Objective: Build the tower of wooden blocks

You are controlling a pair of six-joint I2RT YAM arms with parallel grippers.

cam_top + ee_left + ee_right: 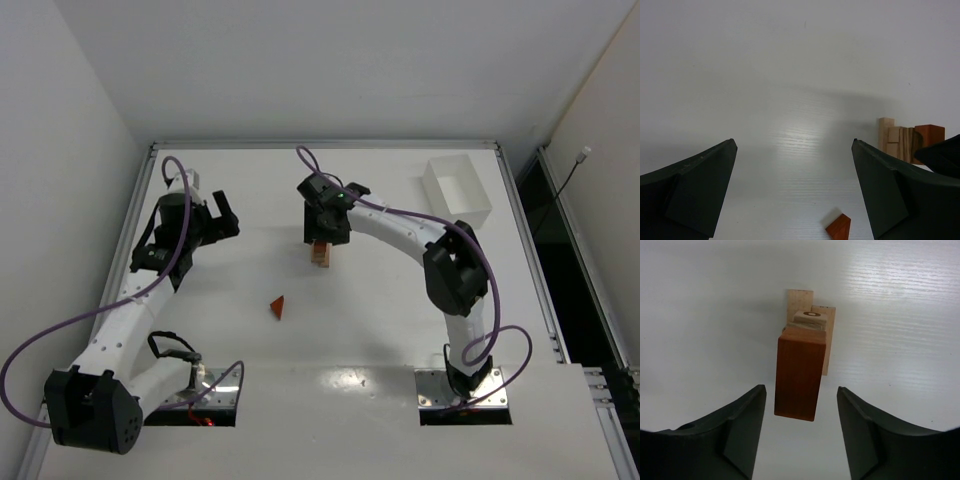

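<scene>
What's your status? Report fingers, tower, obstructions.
Left fingers open, empty. Right fingers open over wood block tower, not gripping. Red wedge loose on table, apart from tower. Nothing in the way.

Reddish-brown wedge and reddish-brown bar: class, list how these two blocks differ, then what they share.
The wedge is triangular; the bar is rectangular. The wedge lies alone on the table; the bar stands on top of pale blocks. The open right tool is above the bar, not the wedge. Both are reddish-brown wood.

We see white-shelled arms (120, 325), black joint housings (90, 408), looping purple cables (60, 324), and black wedge-shaped fingers (695, 185) on the left gripper (793, 144) and right gripper (801, 389).
</scene>
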